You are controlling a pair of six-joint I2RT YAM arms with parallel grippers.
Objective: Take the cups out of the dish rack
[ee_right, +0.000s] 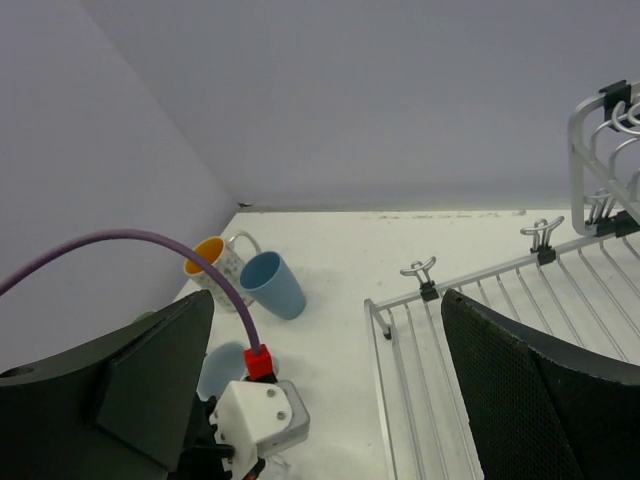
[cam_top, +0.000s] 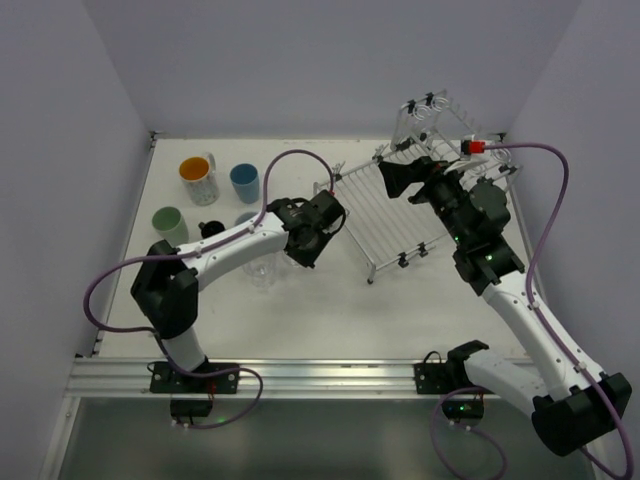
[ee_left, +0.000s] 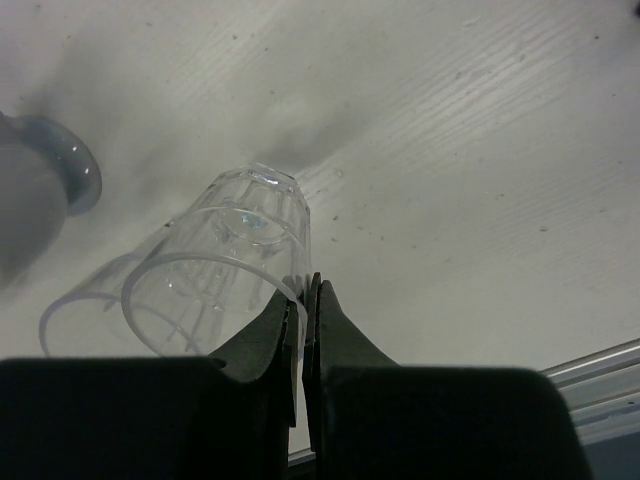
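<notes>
Clear glass cup (ee_left: 225, 265) on the table (cam_top: 330, 300), left of the dish rack (cam_top: 385, 205), nearest the arm bases. Left hand (ee_left: 303, 292) pinched together on its rim, wall caught between the fingers. Light blue mug (ee_left: 40, 190) near it. Farther back: pale green cup (cam_top: 170, 224), blue cup (cam_top: 244, 182), white mug with orange inside (cam_top: 197, 178), all upright, apart from the rack. Right hand (cam_top: 400, 180) spread wide over the rack's flat section, gripping nothing

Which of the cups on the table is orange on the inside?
The white mug at the far left, beside the blue cup; only its inside is orange.
</notes>
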